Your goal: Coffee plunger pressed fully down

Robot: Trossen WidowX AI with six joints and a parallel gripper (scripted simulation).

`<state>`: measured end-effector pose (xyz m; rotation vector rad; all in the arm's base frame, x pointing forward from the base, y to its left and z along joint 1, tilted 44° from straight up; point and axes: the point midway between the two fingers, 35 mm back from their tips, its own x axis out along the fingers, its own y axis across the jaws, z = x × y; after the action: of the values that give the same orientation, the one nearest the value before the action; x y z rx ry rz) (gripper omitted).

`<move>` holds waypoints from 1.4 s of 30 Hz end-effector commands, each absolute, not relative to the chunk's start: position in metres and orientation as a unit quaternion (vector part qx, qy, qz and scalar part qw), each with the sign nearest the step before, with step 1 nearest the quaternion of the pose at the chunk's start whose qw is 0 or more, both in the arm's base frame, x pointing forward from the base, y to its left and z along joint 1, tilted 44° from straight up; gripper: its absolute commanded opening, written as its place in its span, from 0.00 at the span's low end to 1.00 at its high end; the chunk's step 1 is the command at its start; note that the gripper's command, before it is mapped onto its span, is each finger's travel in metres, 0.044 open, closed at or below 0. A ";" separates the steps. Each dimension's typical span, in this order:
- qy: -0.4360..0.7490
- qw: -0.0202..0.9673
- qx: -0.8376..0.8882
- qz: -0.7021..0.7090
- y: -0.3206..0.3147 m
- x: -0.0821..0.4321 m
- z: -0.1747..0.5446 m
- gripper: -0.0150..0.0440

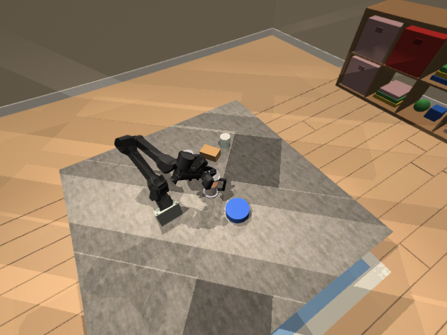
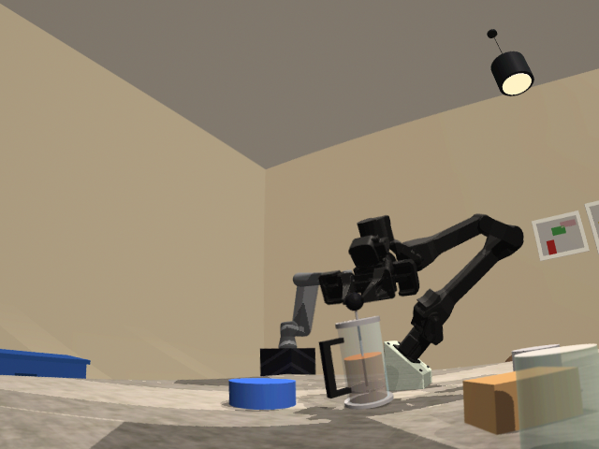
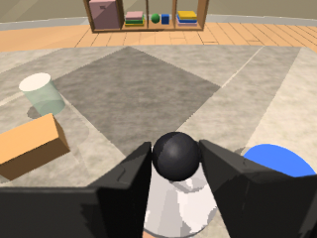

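The coffee press [image 1: 210, 190] [image 2: 360, 377] [image 3: 173, 210] is a clear cylinder with brown coffee and a black handle [image 1: 224, 184] [image 2: 327, 369]. In the exterior view it leans toward its handle side, its base ring [image 2: 368, 400] tilted. The round black plunger knob [image 2: 354, 301] [image 3: 176, 158] stands a little above the lid, with a short stretch of rod showing. My gripper [image 3: 174, 147] is shut on the knob, one finger on each side, above the press. In the top view the arm hides the knob.
A blue disc [image 1: 237, 208] [image 2: 262, 394] [image 3: 279, 160] lies near the handle side. An orange-brown box [image 1: 209, 152] [image 2: 489, 403] [image 3: 32, 149] and a pale green cylinder [image 1: 225, 141] [image 3: 45, 94] stand farther off. A grey arm [image 2: 304, 309] shows behind in the exterior view.
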<state>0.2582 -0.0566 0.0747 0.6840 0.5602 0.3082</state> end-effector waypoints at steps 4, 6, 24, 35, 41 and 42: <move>0.270 0.892 0.330 0.149 -0.057 0.258 0.075 0.47; 0.270 0.892 0.330 0.149 -0.057 0.258 0.075 0.47; 0.270 0.892 0.330 0.149 -0.057 0.258 0.075 1.00; 0.279 0.887 0.336 0.148 -0.104 0.240 0.131 1.00; 0.277 0.887 0.337 0.148 -0.107 0.237 0.138 1.00; 0.277 0.887 0.337 0.148 -0.107 0.237 0.138 1.00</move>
<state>0.2450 -0.0961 0.1159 0.6883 0.5903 0.2991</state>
